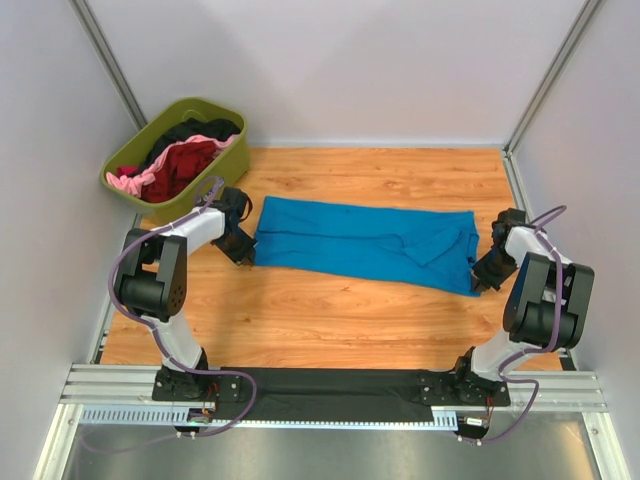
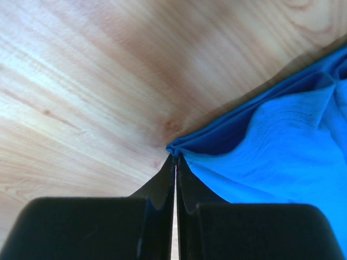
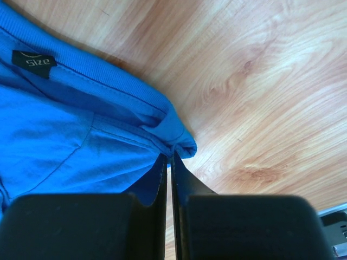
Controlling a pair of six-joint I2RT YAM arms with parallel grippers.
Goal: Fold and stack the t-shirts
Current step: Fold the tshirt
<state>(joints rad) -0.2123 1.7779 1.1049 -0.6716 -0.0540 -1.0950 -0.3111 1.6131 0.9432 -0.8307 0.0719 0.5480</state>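
Observation:
A bright blue t-shirt (image 1: 365,244) lies folded into a long band across the middle of the wooden table. My left gripper (image 1: 243,249) is shut on its near-left corner; in the left wrist view the jaws (image 2: 175,158) pinch a bunched tip of blue cloth (image 2: 282,146). My right gripper (image 1: 484,277) is shut on the near-right corner, beside the collar; the right wrist view shows the fingertips (image 3: 169,156) closed on a fold of the blue t-shirt (image 3: 65,124) under its black size label (image 3: 33,62). More t-shirts (image 1: 180,160), dark red, pink and black, lie heaped in the tub.
An olive-green plastic tub (image 1: 225,165) stands at the back left of the table, just behind my left arm. Grey walls enclose the table on three sides. A metal rail (image 1: 330,390) with a black strip runs along the near edge by the arm bases.

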